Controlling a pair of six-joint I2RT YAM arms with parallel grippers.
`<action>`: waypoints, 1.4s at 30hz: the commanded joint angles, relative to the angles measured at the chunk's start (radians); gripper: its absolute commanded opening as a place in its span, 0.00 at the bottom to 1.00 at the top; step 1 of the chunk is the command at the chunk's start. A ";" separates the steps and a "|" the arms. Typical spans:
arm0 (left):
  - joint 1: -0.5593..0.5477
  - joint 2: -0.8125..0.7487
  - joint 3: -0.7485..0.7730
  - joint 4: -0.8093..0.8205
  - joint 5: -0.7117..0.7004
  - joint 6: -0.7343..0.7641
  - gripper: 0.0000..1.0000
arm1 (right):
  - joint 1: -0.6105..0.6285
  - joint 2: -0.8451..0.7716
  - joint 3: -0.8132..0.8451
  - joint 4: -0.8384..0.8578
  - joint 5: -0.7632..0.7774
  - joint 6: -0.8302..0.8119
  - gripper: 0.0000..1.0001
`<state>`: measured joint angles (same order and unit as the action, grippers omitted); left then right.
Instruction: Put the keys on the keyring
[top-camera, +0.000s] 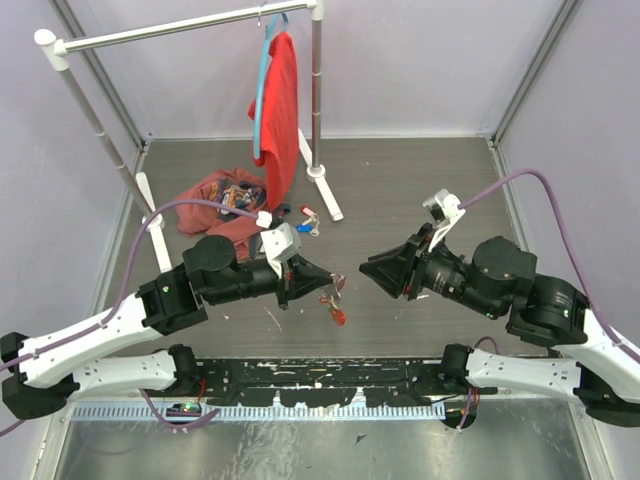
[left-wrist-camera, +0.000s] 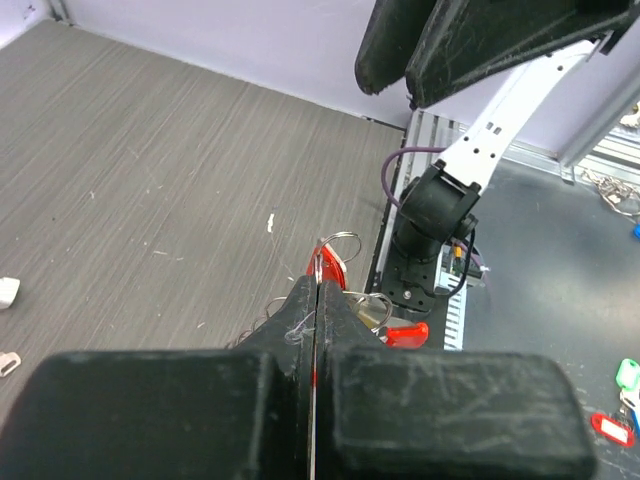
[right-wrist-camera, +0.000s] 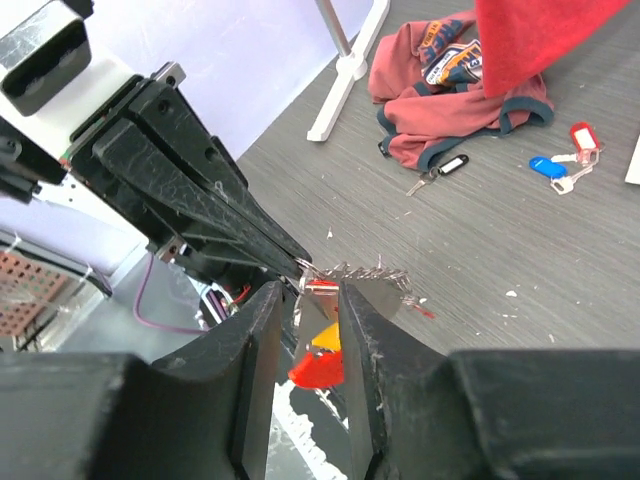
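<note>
My left gripper (top-camera: 322, 284) is shut on the keyring (top-camera: 336, 300), a silver chain loop held high above the table. In the left wrist view the fingertips (left-wrist-camera: 300, 300) pinch a thin metal ring (left-wrist-camera: 335, 250), and the red tag (left-wrist-camera: 405, 333) hangs below. My right gripper (top-camera: 368, 270) faces it from the right, close by. In the right wrist view its jaws stand apart (right-wrist-camera: 308, 290), with the chain (right-wrist-camera: 372, 272), yellow tag (right-wrist-camera: 328, 335) and red tag (right-wrist-camera: 318, 370) in the gap. Loose keys (right-wrist-camera: 555, 165) with blue, red and black tags lie on the table by the shirt pile (right-wrist-camera: 450, 90).
A white clothes rack (top-camera: 316, 100) stands at the back with a red shirt (top-camera: 280, 110) on a blue hanger. A crumpled red shirt (top-camera: 220, 195) lies to the left of its foot. The rack's foot (top-camera: 325, 190) lies beside the keys (top-camera: 306, 222).
</note>
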<state>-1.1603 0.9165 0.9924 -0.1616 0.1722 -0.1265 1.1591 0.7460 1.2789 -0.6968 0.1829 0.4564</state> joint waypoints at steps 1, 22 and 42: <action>-0.002 0.018 0.037 0.028 -0.076 -0.030 0.00 | 0.004 0.043 -0.001 0.096 0.068 0.120 0.34; -0.002 0.007 0.043 0.013 -0.115 -0.021 0.00 | 0.004 0.192 0.074 -0.044 0.045 0.099 0.30; -0.003 -0.011 0.027 0.029 -0.101 -0.019 0.00 | 0.004 0.180 0.057 -0.052 0.071 0.109 0.01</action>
<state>-1.1606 0.9310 0.9932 -0.1844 0.0658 -0.1505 1.1591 0.9573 1.3140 -0.7788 0.2234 0.5560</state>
